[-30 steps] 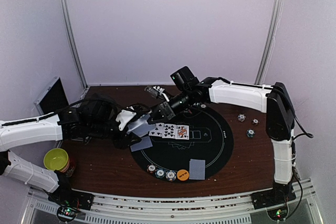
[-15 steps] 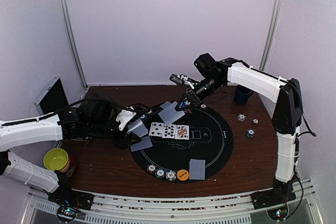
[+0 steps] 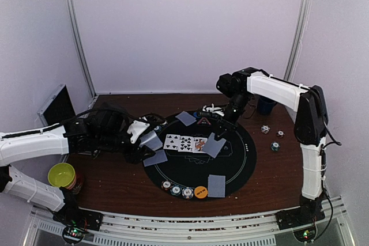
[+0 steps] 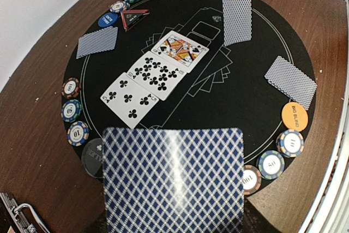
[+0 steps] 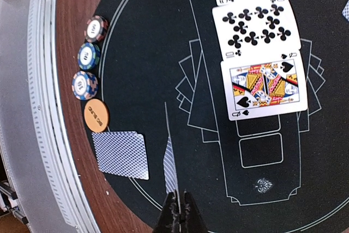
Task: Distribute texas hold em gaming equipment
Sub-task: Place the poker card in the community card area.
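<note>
While both arms reach over the round black mat (image 3: 237,168), findings run from the left.

1. Yellow-green bowl (image 3: 61,174): on the wooden table (image 3: 115,188), well off the mat toward 8 o'clock.
2. Left gripper (image 3: 143,139): jaws pinch a deck (image 4: 174,184) of grey-blue-backed cards, held back-up at the mat's 9 o'clock edge. One loose card (image 3: 154,158) lies face down just below it.
3. Mat centre: five of clubs (image 4: 128,96), ten of clubs (image 4: 155,75) and queen of spades (image 4: 180,50) lie face up in a row, edges touching.
4. 12 o'clock rim: a far card (image 3: 185,118) lies face down, with the red triangle marker (image 4: 133,17) and blue button (image 4: 108,19) beside it.
5. 6 o'clock rim: three striped chips (image 3: 176,190), then the orange button (image 3: 200,192), then a near card (image 3: 216,185), face down.
6. Right gripper (image 5: 178,199): jaws pressed together on a single card (image 3: 213,146), hanging just right of the queen. Contact with the mat cannot be told.
7. Three more chips (image 3: 275,146) lie on bare wood, off the mat at 3 o'clock.
</note>
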Action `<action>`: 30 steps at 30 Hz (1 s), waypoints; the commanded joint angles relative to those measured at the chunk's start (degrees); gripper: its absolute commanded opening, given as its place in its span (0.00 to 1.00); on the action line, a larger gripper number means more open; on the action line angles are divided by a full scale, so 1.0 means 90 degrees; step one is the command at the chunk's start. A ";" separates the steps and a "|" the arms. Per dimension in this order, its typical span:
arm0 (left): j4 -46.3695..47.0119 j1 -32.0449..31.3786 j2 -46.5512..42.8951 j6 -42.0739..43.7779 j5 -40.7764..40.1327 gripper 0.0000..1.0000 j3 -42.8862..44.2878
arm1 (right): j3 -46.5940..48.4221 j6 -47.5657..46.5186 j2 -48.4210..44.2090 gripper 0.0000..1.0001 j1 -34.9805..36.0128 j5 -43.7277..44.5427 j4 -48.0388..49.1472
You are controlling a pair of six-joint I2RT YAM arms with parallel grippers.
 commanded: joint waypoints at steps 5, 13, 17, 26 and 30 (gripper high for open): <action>0.0338 -0.0028 0.0051 0.0050 0.0030 0.59 0.0081 | 0.0591 -0.0505 0.0701 0.00 -0.0009 0.1274 -0.0178; 0.0343 -0.0031 0.0084 0.0058 0.0017 0.59 0.0081 | 0.1001 -0.0669 0.1105 0.00 0.0029 0.1904 -0.0177; 0.0345 -0.0029 0.0085 0.0058 0.0016 0.59 0.0081 | 0.1083 -0.0705 0.1272 0.00 0.0051 0.2055 -0.0178; 0.0337 -0.0032 0.0101 0.0057 0.0011 0.59 0.0081 | 0.1553 -0.0709 0.1704 0.12 0.0100 0.2302 -0.0168; 0.0337 -0.0029 0.0104 0.0058 0.0000 0.59 0.0081 | 0.1772 -0.0698 0.1866 0.19 0.0100 0.2536 -0.0137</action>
